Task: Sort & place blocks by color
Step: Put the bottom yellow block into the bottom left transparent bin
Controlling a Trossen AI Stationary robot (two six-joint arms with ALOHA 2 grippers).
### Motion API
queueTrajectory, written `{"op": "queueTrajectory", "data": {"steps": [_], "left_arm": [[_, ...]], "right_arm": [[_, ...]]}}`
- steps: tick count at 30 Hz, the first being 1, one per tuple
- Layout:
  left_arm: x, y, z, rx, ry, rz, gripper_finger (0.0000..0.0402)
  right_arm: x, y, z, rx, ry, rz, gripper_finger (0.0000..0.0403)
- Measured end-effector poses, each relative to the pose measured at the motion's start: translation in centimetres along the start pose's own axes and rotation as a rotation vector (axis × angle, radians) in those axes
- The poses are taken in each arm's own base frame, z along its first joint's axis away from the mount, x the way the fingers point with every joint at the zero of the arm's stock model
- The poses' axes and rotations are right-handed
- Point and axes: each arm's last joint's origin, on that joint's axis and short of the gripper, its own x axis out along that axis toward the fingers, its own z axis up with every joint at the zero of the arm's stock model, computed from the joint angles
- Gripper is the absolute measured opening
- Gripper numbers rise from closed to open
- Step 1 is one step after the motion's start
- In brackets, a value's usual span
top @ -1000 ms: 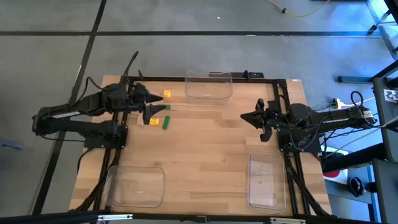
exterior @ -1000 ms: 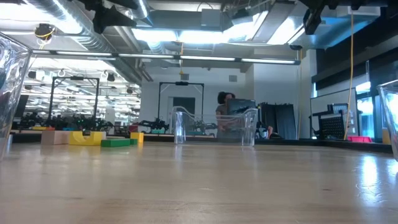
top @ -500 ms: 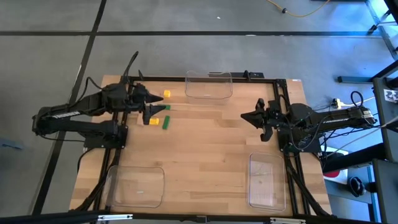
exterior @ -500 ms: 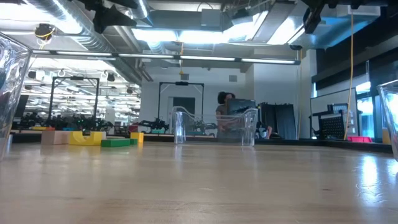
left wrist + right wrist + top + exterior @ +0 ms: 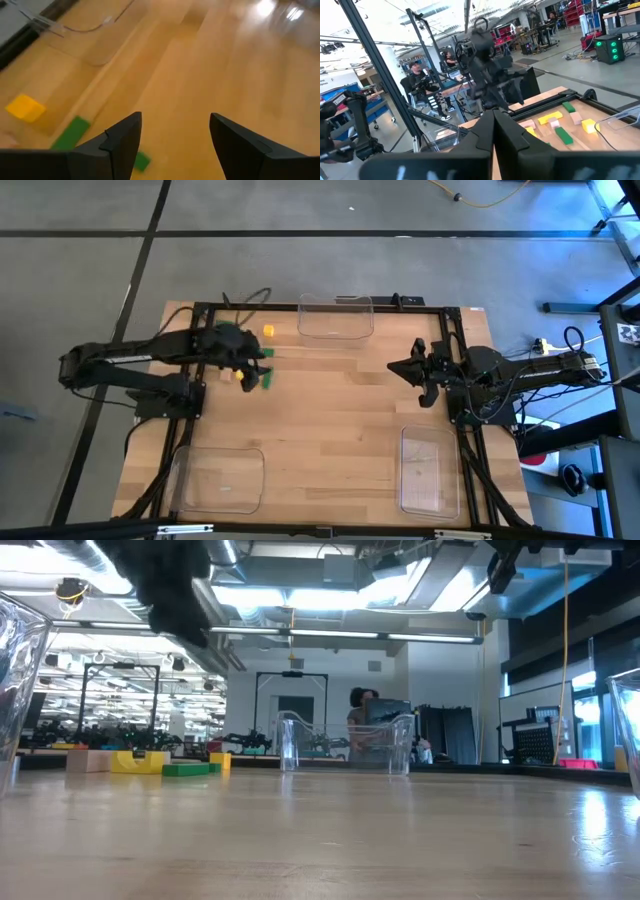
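Light wooden table top (image 5: pixel 330 410) with black frame rails. On it: clear plastic rectangular tray (image 5: pixel 335 317) at far edge middle, two more clear trays at near-left (image 5: pixel 217 478) and near-right (image 5: pixel 429 470). Small blocks at far left: yellow square block (image 5: pixel 269 331), green bar block (image 5: pixel 268 379), yellow bar (image 5: pixel 138 762), tan wood block (image 5: pixel 88 760).

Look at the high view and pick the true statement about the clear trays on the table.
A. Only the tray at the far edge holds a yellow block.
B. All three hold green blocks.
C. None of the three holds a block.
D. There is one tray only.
C. The far tray and the two near trays show nothing inside, while the yellow block and green block lie on the wood.
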Motion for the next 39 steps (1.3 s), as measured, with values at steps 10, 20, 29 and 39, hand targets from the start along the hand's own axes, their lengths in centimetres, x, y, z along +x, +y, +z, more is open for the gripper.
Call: {"op": "queueTrajectory", "data": {"steps": [10,20,29,39], "left_arm": [[4.4,0.4,-1.7,0.17,0.295,0.126,0.0228],[6.3,2.6,-2.3,0.329,0.424,0.18,0.0228],[7.1,4.6,-4.7,0.384,0.481,0.062,0.0228],[7.9,4.9,-6.6,0.448,0.509,0.048,0.0228]], "right_arm": [[0.0,0.0,0.0,0.0,0.0,0.0,0.001],[0.0,0.0,0.0,-0.002,0.0,-0.001,0.001],[0.0,0.0,0.0,-0.004,0.001,-0.001,0.001],[0.0,0.0,0.0,-0.004,0.001,-0.001,0.001]]}}
